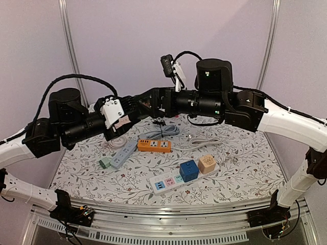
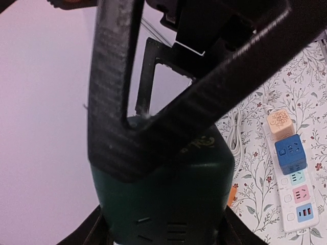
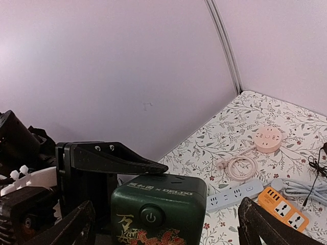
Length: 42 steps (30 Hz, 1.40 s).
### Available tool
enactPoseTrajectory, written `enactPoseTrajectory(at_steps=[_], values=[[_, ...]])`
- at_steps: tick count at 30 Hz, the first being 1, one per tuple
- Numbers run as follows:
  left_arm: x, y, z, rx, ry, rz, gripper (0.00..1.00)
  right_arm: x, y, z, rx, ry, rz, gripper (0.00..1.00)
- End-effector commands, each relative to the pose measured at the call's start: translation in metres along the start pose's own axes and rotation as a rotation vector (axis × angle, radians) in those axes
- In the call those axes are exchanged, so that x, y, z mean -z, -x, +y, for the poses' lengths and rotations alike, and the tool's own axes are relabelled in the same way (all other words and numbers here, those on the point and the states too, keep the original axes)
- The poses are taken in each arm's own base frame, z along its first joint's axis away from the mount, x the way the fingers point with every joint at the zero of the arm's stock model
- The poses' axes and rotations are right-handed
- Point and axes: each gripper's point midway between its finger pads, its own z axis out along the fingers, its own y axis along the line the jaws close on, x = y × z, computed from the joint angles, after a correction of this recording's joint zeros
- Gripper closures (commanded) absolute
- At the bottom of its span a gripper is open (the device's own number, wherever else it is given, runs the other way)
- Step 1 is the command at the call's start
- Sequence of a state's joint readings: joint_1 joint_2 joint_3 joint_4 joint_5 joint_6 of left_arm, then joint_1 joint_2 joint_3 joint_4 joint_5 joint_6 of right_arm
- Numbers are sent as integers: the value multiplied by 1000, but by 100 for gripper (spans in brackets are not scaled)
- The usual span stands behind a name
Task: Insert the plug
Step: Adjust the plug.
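The plug (image 3: 158, 212) is a dark green cube with a power button and gold lettering, held in the air above the back of the table. My left gripper (image 2: 163, 232) is shut on the plug (image 2: 168, 199), and one of its fingers (image 3: 117, 159) lies across the cube's top in the right wrist view. My right gripper (image 3: 166, 229) is open wide. Its fingers (image 3: 265, 224) stand on either side of the cube, with a clear gap on the right side. One of them crosses the left wrist view as a black bar (image 2: 153, 117).
Below lies a white power strip (image 1: 162, 185) carrying a blue cube (image 1: 188, 170) and a beige cube (image 1: 207, 163). Behind it are an orange strip (image 1: 154, 145), a grey-blue strip (image 1: 124, 153), coiled cables (image 1: 204, 140) and a pink round socket (image 3: 268, 139).
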<state>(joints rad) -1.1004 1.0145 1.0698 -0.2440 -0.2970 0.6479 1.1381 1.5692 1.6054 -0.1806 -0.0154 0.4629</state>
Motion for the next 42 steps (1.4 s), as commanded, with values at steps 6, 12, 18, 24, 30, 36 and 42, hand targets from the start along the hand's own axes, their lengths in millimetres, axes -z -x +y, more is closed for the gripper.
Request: enactPoseTrajectory(at_steps=[6,12,18,24,30,36,42], values=[[-1,11,2,-11,30,-36,100,-25,-23,-19,-63,-84,71,21],[-3,9,3,-18,42,-31,100,-27,-33,-22,-49,-100,125,75],[1,-3,-9,-35,6,-15,59,-21,-44,-40,-40,-185,191,100],[19,-46,-24,10,-16,38,0,6,-66,-89,-21,-425,277,100],[40,-118,8,363,132,172,0,15,-144,-123,-82,-542,495,100],[80,-191,22,682,327,266,0,13,-216,-125,-136,-567,661,100],[113,-225,36,888,493,246,0,16,-244,-126,-130,-607,725,100]])
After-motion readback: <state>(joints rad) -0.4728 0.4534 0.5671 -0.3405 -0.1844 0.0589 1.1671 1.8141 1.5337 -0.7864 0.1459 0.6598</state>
